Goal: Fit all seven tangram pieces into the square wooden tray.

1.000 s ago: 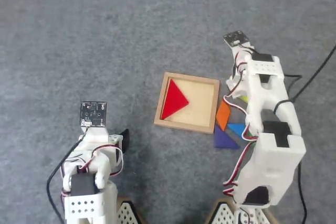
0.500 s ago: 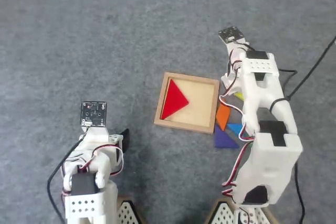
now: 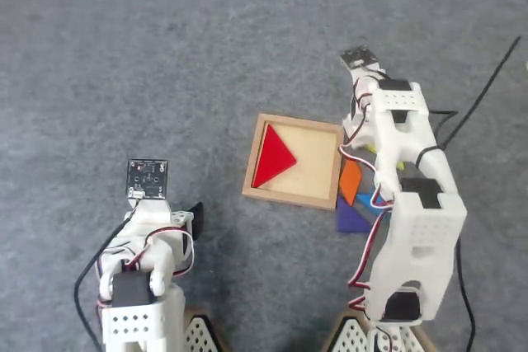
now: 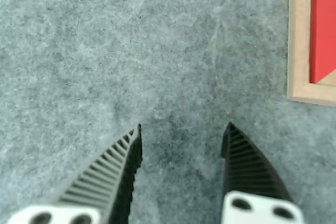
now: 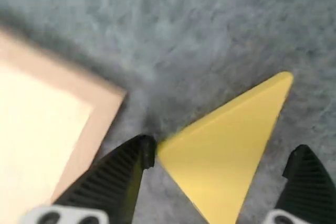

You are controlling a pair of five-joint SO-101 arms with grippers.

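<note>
The square wooden tray (image 3: 328, 132) lies mid-table with a red triangle (image 3: 272, 157) in its left half. Orange (image 3: 351, 180), blue (image 3: 369, 201) and purple (image 3: 352, 218) pieces lie just right of the tray, partly under the right arm. A yellow triangle (image 5: 226, 140) lies on the carpet beside the tray's corner (image 5: 102, 103); my right gripper (image 5: 223, 158) is open with a finger on each side of it. My left gripper (image 4: 181, 135) is open over bare carpet, left of the tray's edge (image 4: 298, 40) and the red triangle (image 4: 323, 24).
Grey carpet covers the table. The right arm (image 3: 404, 171) stretches over the pieces right of the tray. The left arm (image 3: 144, 237) stands at the front left. A black cable (image 3: 487, 96) runs at the far right.
The right arm has swung left and a little farther back, closer to the tray's right edge, and now covers more of the pieces. The left arm has not moved.
</note>
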